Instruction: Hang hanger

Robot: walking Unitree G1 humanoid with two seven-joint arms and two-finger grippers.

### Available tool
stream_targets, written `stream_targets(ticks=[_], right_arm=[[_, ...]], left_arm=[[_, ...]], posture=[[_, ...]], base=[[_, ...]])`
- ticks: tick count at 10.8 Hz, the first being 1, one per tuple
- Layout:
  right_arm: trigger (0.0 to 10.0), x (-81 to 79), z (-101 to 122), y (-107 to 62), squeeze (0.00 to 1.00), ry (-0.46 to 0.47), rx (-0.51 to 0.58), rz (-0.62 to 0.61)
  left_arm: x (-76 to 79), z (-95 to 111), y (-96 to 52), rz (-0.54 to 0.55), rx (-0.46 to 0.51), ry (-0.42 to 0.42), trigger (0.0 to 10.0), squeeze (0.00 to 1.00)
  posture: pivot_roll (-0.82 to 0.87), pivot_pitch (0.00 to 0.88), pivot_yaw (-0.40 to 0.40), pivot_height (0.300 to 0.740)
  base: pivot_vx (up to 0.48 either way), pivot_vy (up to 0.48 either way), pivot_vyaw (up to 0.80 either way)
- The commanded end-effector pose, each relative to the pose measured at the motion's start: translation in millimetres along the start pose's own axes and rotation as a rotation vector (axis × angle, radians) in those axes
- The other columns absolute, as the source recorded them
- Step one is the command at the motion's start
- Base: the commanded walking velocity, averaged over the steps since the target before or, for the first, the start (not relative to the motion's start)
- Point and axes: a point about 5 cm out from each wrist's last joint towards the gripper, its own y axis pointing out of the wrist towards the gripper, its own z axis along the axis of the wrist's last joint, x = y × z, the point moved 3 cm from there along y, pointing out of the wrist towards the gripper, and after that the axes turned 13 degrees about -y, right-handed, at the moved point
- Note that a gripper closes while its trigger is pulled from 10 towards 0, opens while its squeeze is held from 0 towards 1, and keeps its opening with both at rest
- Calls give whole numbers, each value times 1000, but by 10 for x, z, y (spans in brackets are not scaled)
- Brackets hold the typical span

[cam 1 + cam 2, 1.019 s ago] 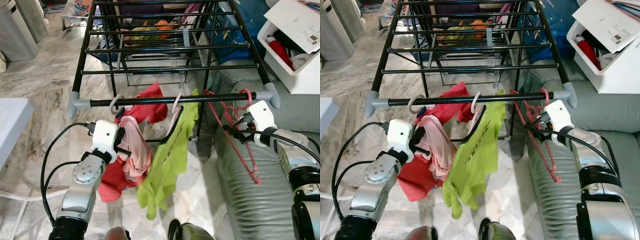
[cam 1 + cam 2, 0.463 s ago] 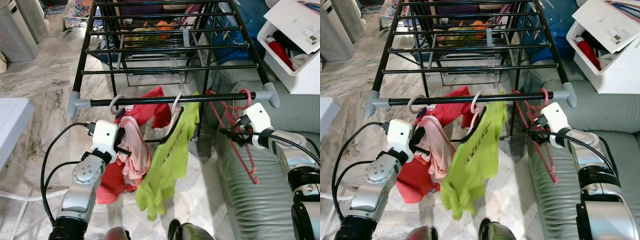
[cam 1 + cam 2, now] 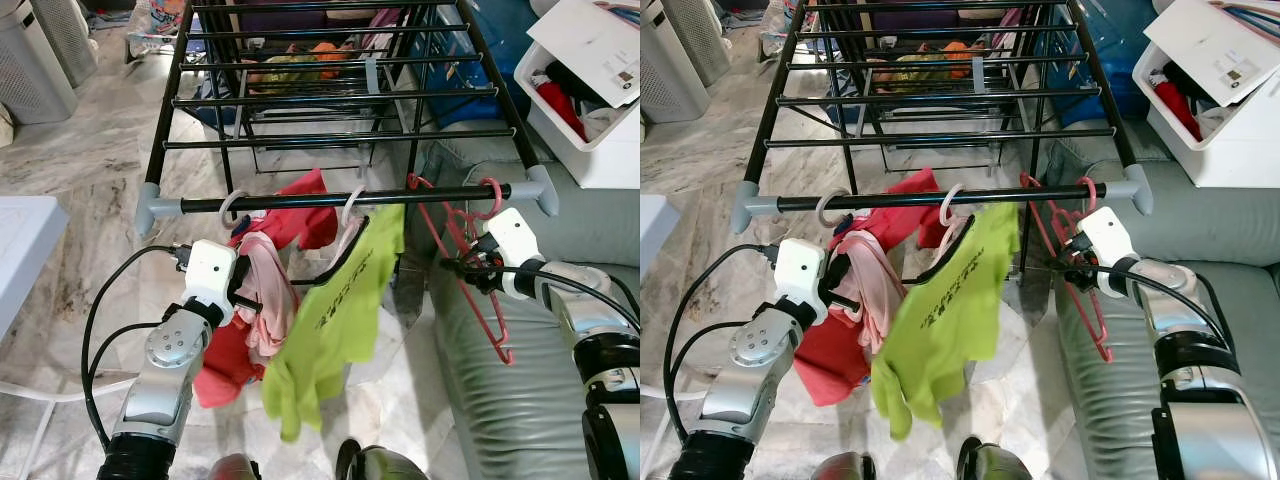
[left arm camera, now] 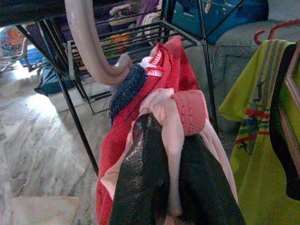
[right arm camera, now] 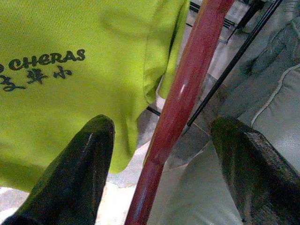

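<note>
Red hanger (image 3: pixel 466 262), thin, hooked on rail (image 3: pixel 300 203), between right tool's (image 5: pixel 159 154) parted fingers.

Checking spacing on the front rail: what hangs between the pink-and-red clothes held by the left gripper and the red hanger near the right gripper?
In the left eye view, a lime-green shirt on its own hanger hangs between the pink and red clothes and the red hanger.

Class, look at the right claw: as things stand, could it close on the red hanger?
Probably yes. The right claw is open with the red hanger running between its fingers, nothing blocking; the green shirt hangs just beside.
</note>
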Motion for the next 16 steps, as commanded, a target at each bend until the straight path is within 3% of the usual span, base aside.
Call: stream_targets(ticks=[1, 4, 5, 6, 7, 11, 12, 13, 16], right_arm=[[0, 59, 24, -41, 0, -11, -2, -14], [0, 70, -53, -138, 0, -3, -31, -2], [2000, 57, -80, -175, 0, 0, -44, 20], [6431, 52, -100, -206, 0, 5, -58, 26], [10000, 42, -129, -245, 0, 15, -71, 17], [10000, 7, -150, -314, 0, 50, -85, 8], [588, 0, -149, -323, 0, 54, -87, 10], [0, 14, -148, -323, 0, 56, -88, 1], [0, 43, -165, -321, 0, 62, -103, -14]], left_arm=[[-16, -22, -11, 11, -13, 1, 10000, 0], [-11, -30, -9, 9, -18, 1, 10000, 0], [-9, -35, -4, 8, -20, 1, 10000, 0], [-6, -40, -2, 6, -23, 0, 10000, 0], [1, -52, 5, 5, -27, -2, 10000, 0], [14, -64, 29, -3, -33, 2, 10000, 0], [12, -67, 32, -2, -34, 2, 10000, 0], [30, -76, 35, -5, -35, 1, 10000, 0], [28, -88, 35, -6, -41, 4, 10000, 0]], posture=[[-24, 108, -2, 740], [-27, 109, 0, 740], [-38, 107, 1, 740], [-38, 107, 1, 740], [-45, 105, -2, 740], [-51, 98, 0, 740], [-53, 95, -1, 740], [-54, 94, -1, 740], [-53, 94, -4, 740]], base=[[0, 0, 0], [0, 0, 0], [0, 0, 0], [0, 0, 0], [0, 0, 0], [0, 0, 0], [0, 0, 0], [0, 0, 0], [0, 0, 0]])
